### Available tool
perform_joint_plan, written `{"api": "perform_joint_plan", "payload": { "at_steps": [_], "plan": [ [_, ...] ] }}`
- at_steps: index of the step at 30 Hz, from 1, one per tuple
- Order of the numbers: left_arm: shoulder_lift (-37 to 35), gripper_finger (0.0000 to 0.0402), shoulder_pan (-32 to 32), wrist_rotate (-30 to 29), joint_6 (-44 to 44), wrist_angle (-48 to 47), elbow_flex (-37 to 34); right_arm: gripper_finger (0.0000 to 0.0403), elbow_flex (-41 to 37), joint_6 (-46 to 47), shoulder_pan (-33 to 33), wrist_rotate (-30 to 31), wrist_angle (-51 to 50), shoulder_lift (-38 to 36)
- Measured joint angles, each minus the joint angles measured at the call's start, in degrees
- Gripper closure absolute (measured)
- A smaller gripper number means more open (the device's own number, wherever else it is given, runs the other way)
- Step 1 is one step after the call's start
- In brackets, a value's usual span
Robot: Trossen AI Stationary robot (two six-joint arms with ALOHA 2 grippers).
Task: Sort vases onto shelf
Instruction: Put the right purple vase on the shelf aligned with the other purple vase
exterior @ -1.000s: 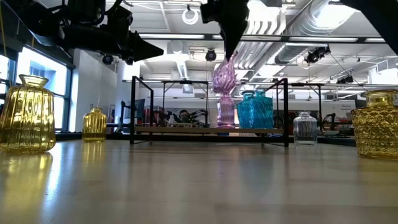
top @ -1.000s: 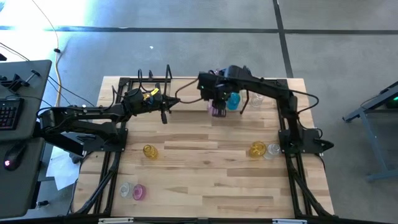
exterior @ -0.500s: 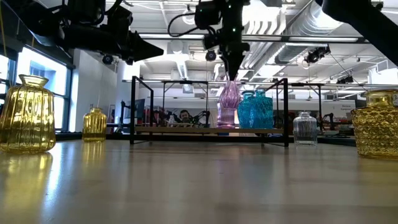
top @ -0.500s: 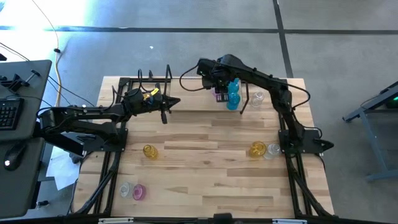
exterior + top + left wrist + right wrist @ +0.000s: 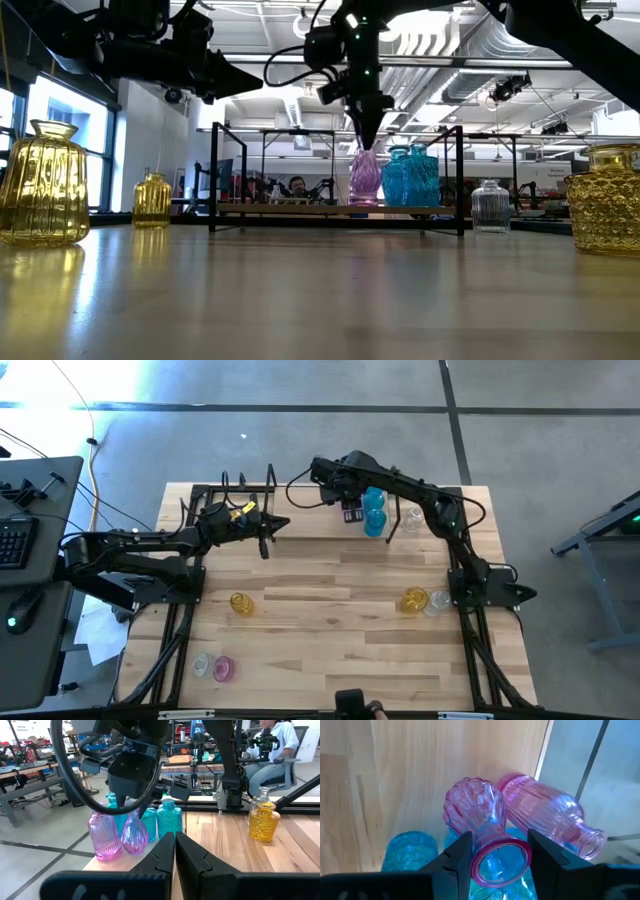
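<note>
My right gripper (image 5: 498,839) is shut on a twisted pink vase (image 5: 364,178) at the level of the shelf (image 5: 280,209), at the table's far edge. A ribbed pink vase (image 5: 545,817) stands right beside it on the shelf, with blue vases (image 5: 410,175) on its other side. Whether the held vase's base rests on the shelf board, I cannot tell. My left gripper (image 5: 175,854) is shut and holds nothing. It hangs level above the table's left half (image 5: 265,545), its fingertips over the shelf's left end. My right gripper pinches the twisted pink vase's neck (image 5: 487,832), just below its rim, between the two fingers (image 5: 457,854). The fingers come steeply from above, slanting down. The vase hangs nearly upright below them, mouth up, its body close against the ribbed pink vase.
A clear vase (image 5: 413,516) stands at the shelf's right end. On the table are a yellow vase (image 5: 241,603) at the left, a yellow one (image 5: 415,600) and a clear one (image 5: 436,603) at the right, and a clear and a pink one (image 5: 223,669) at the near left. A person (image 5: 272,735) sits beyond the table.
My right gripper has gone down and toward the table's far edge with the twisted pink vase, rolling its wrist as it went. The vase hung well above the shelf before. It now sits at shelf level beside the ribbed pink vase.
</note>
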Motion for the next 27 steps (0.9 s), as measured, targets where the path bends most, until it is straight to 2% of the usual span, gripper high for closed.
{"api": "perform_joint_plan", "payload": {
  "at_steps": [27],
  "plan": [
    [0.02,0.0397,-0.02,0.00,0.00,0.09,-0.02,0.0278,0.02,-2.91,-0.71,-1.25,0.74,2.54]
  ]
}}
